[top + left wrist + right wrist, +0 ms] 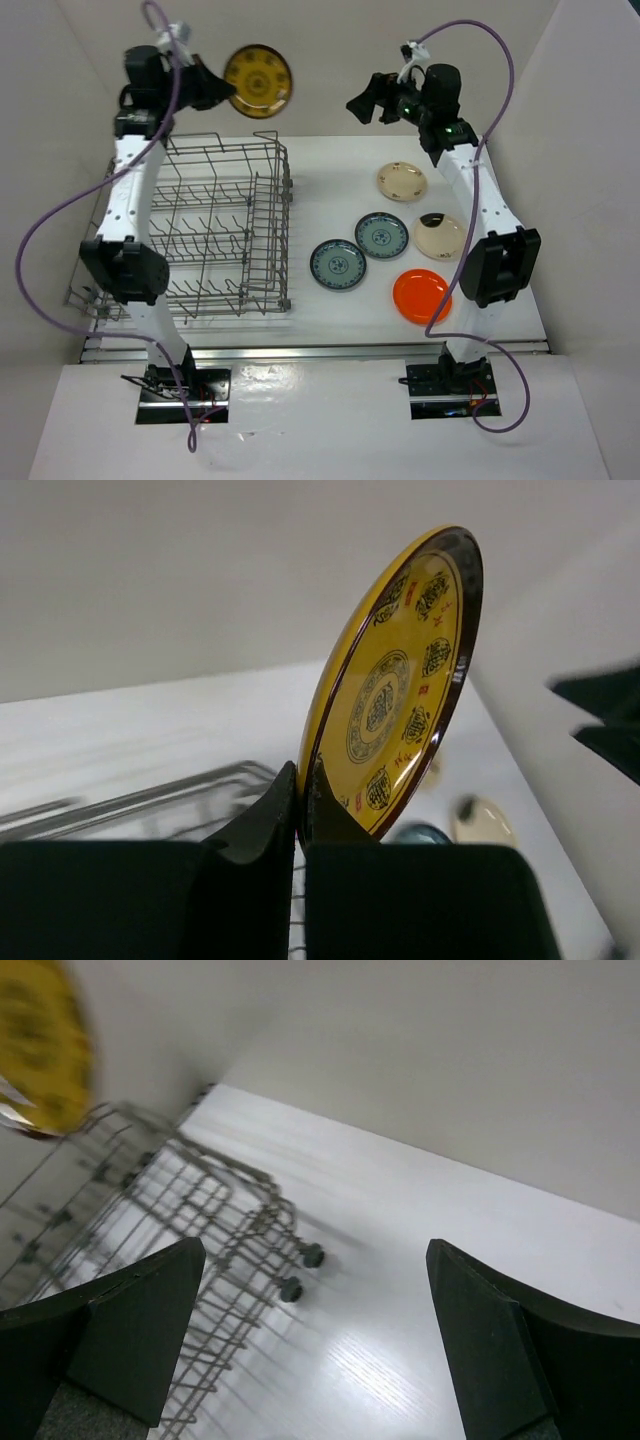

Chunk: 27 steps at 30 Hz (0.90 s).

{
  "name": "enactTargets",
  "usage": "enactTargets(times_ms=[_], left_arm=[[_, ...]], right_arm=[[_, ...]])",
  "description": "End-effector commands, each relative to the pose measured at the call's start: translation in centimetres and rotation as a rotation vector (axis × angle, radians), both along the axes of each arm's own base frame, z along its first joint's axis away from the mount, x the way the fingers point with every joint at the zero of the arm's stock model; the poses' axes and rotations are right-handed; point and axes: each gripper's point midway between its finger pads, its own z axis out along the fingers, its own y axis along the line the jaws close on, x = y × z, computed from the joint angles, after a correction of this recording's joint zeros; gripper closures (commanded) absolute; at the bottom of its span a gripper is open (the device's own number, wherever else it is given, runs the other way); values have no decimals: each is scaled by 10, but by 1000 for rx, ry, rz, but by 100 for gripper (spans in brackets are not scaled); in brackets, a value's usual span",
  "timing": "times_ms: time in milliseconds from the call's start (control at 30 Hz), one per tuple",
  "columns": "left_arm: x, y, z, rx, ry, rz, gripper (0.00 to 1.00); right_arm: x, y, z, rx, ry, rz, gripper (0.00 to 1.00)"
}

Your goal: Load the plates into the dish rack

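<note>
Yellow-brown patterned plate [258,82] was found pinched by its lower rim in the left jaws, which were closed tight on it. I noted it held on edge in the air, near the 12 o'clock end of the dish rack [220,230]. The right jaws stood wide apart, holding nothing. At the rack's 3 o'clock side, five plates lay flat on the counter [330,180]: first cream plate [402,181], second cream plate [440,237], first blue-green plate [381,235], second blue-green plate [337,265] and orange plate [421,296].

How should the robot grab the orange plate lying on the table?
Probably by the rim: the orange plate lies flat and thin, so only its edge can be pinched. Come down from above on its near edge, which faces no other plate.
</note>
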Motion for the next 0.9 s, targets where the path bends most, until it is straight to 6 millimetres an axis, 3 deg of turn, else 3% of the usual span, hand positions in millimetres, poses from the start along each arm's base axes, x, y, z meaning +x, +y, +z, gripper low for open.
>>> enactTargets(times_ms=[0, 33, 67, 100, 167, 200, 267, 300, 400, 433, 500, 533, 667, 867], left_arm=[[-47, 91, 83, 14, -136, 346, 100], [-53, 107, 77, 43, -123, 419, 100], [-56, 135, 55, 118, -81, 548, 100], [-75, 144, 64, 155, -100, 603, 100], [-92, 166, 55, 249, -88, 710, 100], [-97, 176, 36, 330, -57, 733, 100], [-124, 196, 45, 394, -86, 850, 100], [-129, 202, 28, 473, -60, 853, 100], [-157, 223, 23, 628, -72, 914, 100], [-162, 230, 3, 671, -22, 936, 100], [-176, 252, -7, 738, 22, 1012, 100], [-179, 256, -23, 757, 73, 1004, 100], [-189, 276, -39, 775, 135, 1019, 100], [-175, 306, -84, 787, 230, 880, 100]], right_arm=[[11, -59, 29, 43, -62, -268, 0], [14, -65, 24, 38, -52, -302, 0], [23, -78, 17, 31, -43, -371, 0], [26, -83, 3, 13, 1, -399, 0], [35, -93, -11, -8, 40, -465, 0], [42, -100, -26, -24, 83, -479, 0], [49, -103, -40, -27, 128, -479, 0], [56, -107, -54, -28, 164, -484, 0], [65, -109, -78, -15, 222, -488, 0], [67, -106, -79, -5, 229, -474, 0], [71, -105, -84, 16, 248, -459, 0], [75, -103, -87, 18, 251, -447, 0], [85, -100, -97, 16, 264, -438, 0], [86, -106, -115, 2, 314, -448, 0]])
